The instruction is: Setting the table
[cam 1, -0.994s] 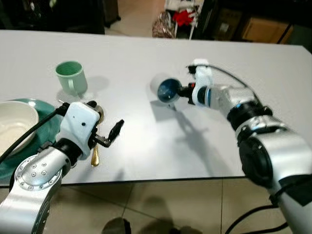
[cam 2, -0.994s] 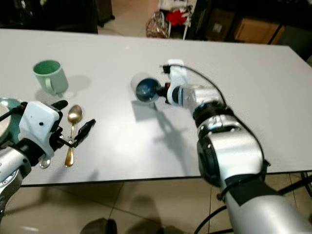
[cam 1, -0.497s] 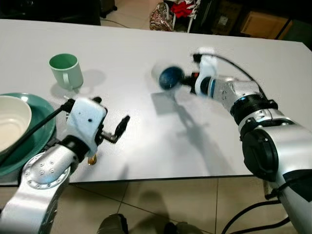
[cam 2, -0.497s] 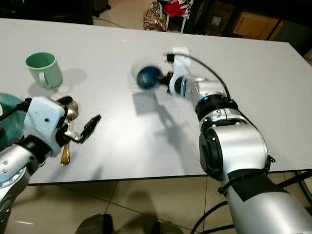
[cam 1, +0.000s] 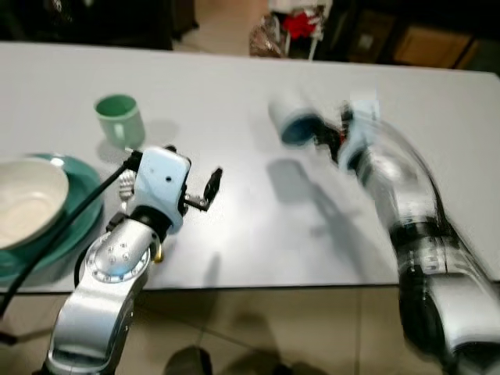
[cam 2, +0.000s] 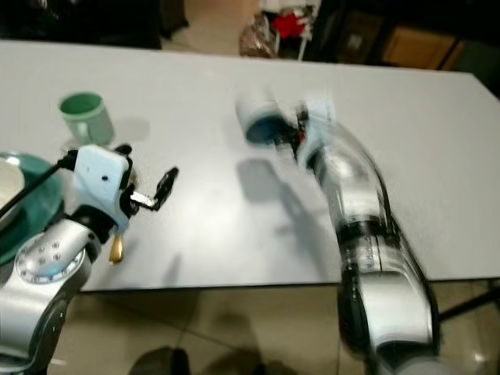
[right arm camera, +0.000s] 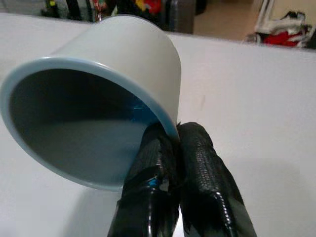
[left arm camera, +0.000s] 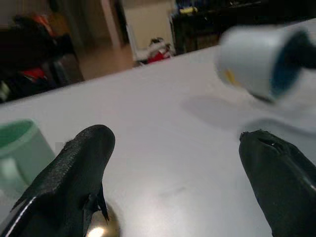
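Now we carry the blue cup (right arm camera: 106, 101) above the table (cam 1: 234, 86) middle, our right gripper (right arm camera: 175, 143) pinching its rim; our left gripper (left arm camera: 182, 173) waits wide near the front edge.

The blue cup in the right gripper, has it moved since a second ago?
Yes. The blue cup, pinched by its rim in the right gripper, has moved farther from the green mug, toward the table's far side.
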Controlling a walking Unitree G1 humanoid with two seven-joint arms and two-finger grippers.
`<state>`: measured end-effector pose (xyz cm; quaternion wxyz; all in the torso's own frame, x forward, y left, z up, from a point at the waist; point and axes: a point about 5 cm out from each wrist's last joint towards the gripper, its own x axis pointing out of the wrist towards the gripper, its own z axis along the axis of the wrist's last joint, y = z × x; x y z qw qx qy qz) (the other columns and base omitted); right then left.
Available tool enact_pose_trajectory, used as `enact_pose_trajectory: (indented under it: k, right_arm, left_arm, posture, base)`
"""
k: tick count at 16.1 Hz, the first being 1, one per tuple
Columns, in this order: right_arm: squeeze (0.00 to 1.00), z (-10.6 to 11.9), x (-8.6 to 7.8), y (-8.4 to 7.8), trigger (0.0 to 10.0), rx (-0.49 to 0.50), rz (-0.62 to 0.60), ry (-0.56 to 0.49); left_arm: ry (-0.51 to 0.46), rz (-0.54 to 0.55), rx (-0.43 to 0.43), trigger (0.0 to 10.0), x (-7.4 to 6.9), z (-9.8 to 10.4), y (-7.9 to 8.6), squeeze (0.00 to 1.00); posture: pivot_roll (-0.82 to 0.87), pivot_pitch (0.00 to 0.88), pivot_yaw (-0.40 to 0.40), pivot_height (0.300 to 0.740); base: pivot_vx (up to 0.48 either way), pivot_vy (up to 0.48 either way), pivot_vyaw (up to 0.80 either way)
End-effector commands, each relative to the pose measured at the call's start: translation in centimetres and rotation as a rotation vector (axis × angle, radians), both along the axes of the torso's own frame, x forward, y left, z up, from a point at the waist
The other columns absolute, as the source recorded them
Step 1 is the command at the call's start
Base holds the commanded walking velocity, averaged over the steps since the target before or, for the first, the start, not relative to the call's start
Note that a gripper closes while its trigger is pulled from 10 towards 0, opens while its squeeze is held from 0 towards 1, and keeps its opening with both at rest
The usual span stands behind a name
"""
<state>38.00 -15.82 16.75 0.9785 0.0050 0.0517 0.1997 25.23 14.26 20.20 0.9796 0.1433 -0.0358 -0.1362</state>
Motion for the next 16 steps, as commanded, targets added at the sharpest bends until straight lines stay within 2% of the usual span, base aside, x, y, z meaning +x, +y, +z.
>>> enact_pose_trajectory:
  k: [1,2,3,4,5,7,11,16]
  right_arm:
    - [0.0,2.8,-1.4,-0.1,10.0,0.03,-0.012,-0.148]
    - [0.0,2.9,-2.5,-0.2,10.0,0.041,-0.022,-0.181]
    - [0.0,2.6,-5.1,-0.5,10.0,0.04,-0.058,-0.235]
    - [0.0,2.5,-6.1,-0.5,10.0,0.034,-0.071,-0.246]
    - [0.0,2.1,-8.5,-0.7,10.0,0.016,-0.096,-0.26]
    - [0.0,1.4,-11.2,-1.3,10.0,0.022,-0.178,-0.212]
    - [0.0,0.4,-13.9,-0.3,10.0,0.028,-0.179,-0.153]
    - [0.0,-0.2,-15.1,0.6,10.0,0.044,-0.178,-0.098]
  left_arm:
    - [-0.022,0.017,0.009,10.0,-0.2,-0.4,-0.2,0.0]
    - [-0.023,0.034,-0.001,10.0,-0.4,-0.6,-0.1,0.0]
    - [-0.006,0.081,-0.02,10.0,-0.9,-1.5,0.4,0.0]
    - [-0.003,0.095,-0.026,10.0,-1.0,-1.8,0.5,0.0]
    - [0.006,0.133,-0.046,10.0,-1.5,-2.4,0.9,0.0]
    - [-0.002,0.162,-0.072,10.0,-2.1,-2.7,1.0,0.0]
    - [-0.061,0.173,-0.119,10.0,-2.0,-1.9,1.1,0.0]
    - [-0.063,0.193,-0.127,10.0,-2.5,-1.5,1.8,0.0]
  posture:
    - [-0.04,0.0,-0.017,0.74]
    - [-0.04,0.0,-0.014,0.74]
    - [-0.06,0.0,0.002,0.74]
    - [-0.06,0.0,0.003,0.74]
    - [-0.07,0.0,0.002,0.74]
    - [-0.08,0.0,-0.004,0.74]
    - [-0.08,0.0,-0.009,0.74]
    - [-0.06,0.0,-0.009,0.74]
  base:
    - [0.0,0.0,0.0]
    - [0.0,0.0,0.0]
    - [0.0,0.0,0.0]
    - [0.0,0.0,0.0]
    - [0.0,0.0,0.0]
    - [0.0,0.0,0.0]
    - [0.0,0.0,0.0]
    - [0.234,0.0,0.0]
